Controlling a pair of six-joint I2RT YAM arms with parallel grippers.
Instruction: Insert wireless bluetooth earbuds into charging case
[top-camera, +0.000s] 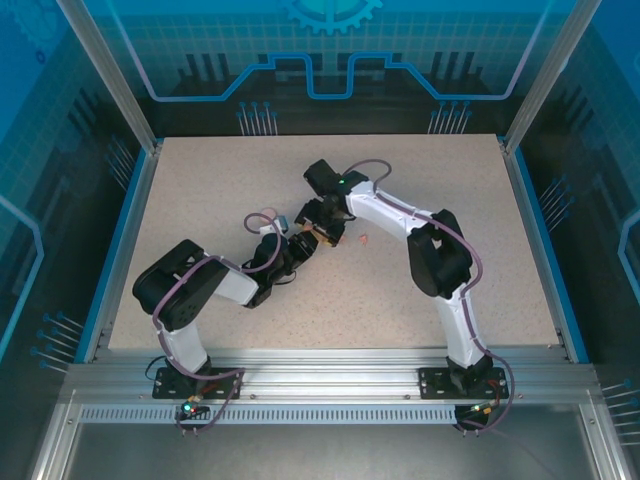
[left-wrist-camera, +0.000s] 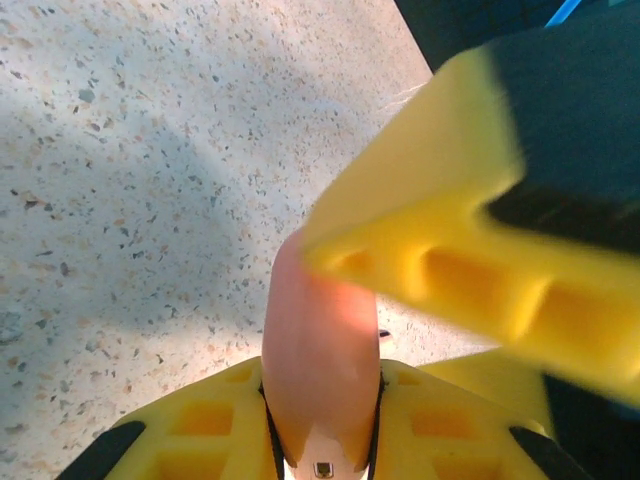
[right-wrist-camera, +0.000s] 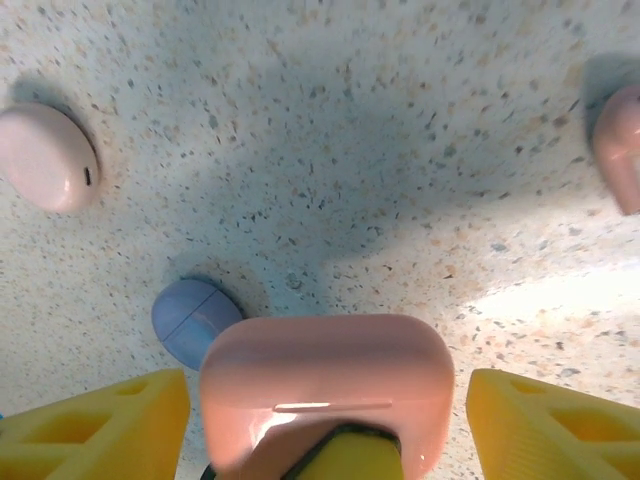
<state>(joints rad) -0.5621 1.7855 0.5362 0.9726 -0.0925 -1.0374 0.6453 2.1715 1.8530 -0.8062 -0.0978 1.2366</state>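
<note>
Coral case (left-wrist-camera: 320, 330) clamped in left pincer (left-wrist-camera: 322, 385); right pincer (right-wrist-camera: 325, 405) spread astride it.

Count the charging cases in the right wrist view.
3. A pale pink case lies upper left, a blue-purple case lower left, and a coral case sits bottom centre. Others may be hidden out of frame.

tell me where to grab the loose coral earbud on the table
Come straight down and pinch the coral earbud across its rounded head, probably: it lies flat on bare table, and the head is broader than the thin stem. The right gripper is open; the left gripper holds the coral case.
</note>
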